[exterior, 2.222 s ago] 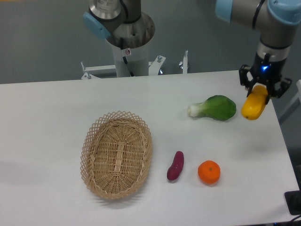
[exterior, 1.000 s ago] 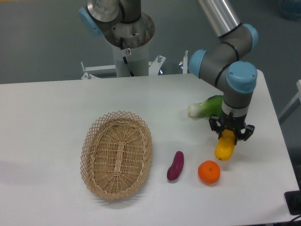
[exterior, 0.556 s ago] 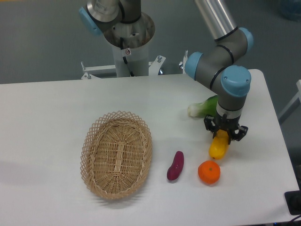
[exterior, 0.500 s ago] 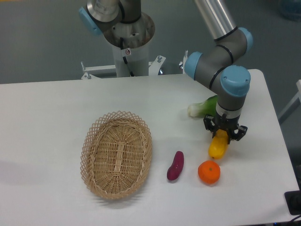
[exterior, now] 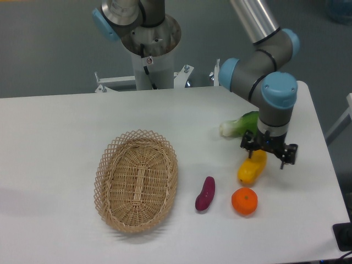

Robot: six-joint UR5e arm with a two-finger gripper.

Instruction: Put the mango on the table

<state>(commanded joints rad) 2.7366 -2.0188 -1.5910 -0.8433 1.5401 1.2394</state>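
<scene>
- Right now the mango (exterior: pixel 252 168) lies on the table (exterior: pixel 66 126), tilted so its upper end points toward the back right and its lower end toward the front left
- the gripper (exterior: pixel 269 152) hangs just above the fruit's upper end, its two black fingers (exterior: pixel 245 144) spread wide to either side; they do not appear to press on the yellow skin, though the upper tip of the fruit sits between them
- the orange (exterior: pixel 244 201) sits just in front of the mango, close but apart from it
- the purple sweet potato (exterior: pixel 205 193) lies to the left of the orange, standing roughly lengthwise front to back, near both fruits without touching either
- a green leafy vegetable with a white stem (exterior: pixel 238 125) lies behind the mango, its right part hidden by the arm's wrist
- the oval wicker basket (exterior: pixel 136 180) rests well to the left of the produce, with nothing visible inside it
- the arm (exterior: pixel 268 71), grey with light blue joint caps, comes down from the upper right and bends over the table's right side, while its base column (exterior: pixel 148 52) stands behind the table's far edge
</scene>
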